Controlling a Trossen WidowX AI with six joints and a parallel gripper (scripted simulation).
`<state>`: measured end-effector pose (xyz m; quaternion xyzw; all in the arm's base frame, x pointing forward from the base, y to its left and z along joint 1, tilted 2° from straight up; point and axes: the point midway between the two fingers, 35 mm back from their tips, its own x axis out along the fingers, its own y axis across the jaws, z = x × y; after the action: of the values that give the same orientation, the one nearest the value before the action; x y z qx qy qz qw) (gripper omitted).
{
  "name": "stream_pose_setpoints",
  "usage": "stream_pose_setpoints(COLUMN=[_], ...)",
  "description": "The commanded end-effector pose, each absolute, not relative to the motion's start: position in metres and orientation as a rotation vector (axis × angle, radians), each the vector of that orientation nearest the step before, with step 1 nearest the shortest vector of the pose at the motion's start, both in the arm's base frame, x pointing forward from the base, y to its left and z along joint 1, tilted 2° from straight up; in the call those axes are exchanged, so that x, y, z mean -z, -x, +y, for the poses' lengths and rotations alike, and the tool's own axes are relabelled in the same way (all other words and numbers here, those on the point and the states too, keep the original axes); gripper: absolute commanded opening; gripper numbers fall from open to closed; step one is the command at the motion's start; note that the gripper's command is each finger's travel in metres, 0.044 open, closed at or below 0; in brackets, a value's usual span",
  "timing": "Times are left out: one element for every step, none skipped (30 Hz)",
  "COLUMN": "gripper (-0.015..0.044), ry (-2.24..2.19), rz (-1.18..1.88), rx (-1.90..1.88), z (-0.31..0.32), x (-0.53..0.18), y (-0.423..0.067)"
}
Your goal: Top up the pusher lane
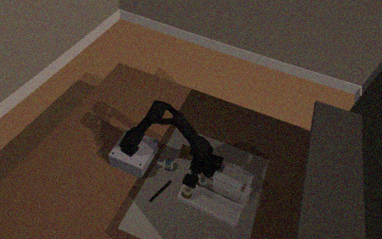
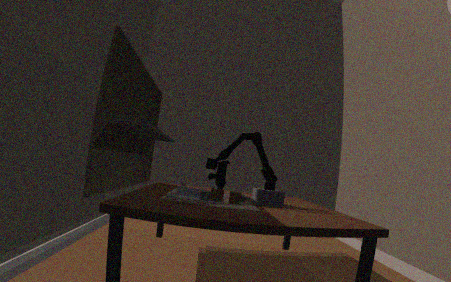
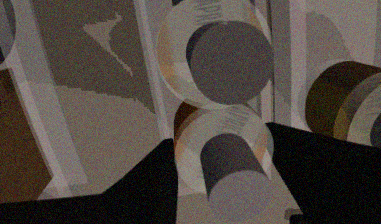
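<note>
In the wrist view my gripper is shut on a jar with a grey lid, a white label and an orange band. A matching jar stands right behind it, touching it, between the lane's pale rails. The pusher plate is hidden behind that jar. In the top view the gripper is low at the front end of the white lane rack, with the held jar under it. In the exterior view the gripper hangs just above the table; the jars are too small to see there.
A jar with a dark brown band sits in the neighbouring lane to the right. Loose jars stand near the arm's white base. A thin black stick lies on the grey mat left of the rack.
</note>
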<state>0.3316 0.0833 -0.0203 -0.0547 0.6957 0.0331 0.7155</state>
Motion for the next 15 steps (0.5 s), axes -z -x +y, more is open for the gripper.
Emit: stream_pose_setpoints(gripper=[0.0, 0.0, 0.0, 0.0, 0.0, 0.0, 0.0, 0.0, 0.0, 0.0, 0.0, 0.0, 0.0, 0.0, 0.0], ry=[0.126, 0.126, 0.126, 0.126, 0.126, 0.126, 0.126, 0.126, 0.126, 0.126, 0.126, 0.126, 0.126, 0.126, 0.126], rz=[1.534, 1.534, 1.534, 1.534, 1.534, 1.534, 1.534, 1.534, 1.534, 1.534, 1.534, 1.534, 1.534, 1.534, 1.534], rx=[-0.073, -0.073, -0.073, -0.073, -0.073, -0.073, -0.073, -0.073, -0.073, -0.073, -0.073, -0.073, -0.073, -0.073, -0.073], z=[0.0826, 0.0826, 0.0825, 0.0825, 0.0825, 0.0825, 0.0825, 0.0824, 0.0824, 0.0824, 0.0824, 0.0823, 0.0823, 0.0823, 0.0823], x=[0.0205, 0.0205, 0.0205, 0.0205, 0.0205, 0.0205, 0.0205, 0.0205, 0.0205, 0.0205, 0.0205, 0.0206, 0.0206, 0.0206, 0.0206], y=[-0.3318, -0.3317, -0.3315, -0.3313, -0.3312, -0.331, -0.3308, -0.3307, -0.3305, -0.3303, -0.3302, -0.33, -0.3298, -0.3297, -0.3295])
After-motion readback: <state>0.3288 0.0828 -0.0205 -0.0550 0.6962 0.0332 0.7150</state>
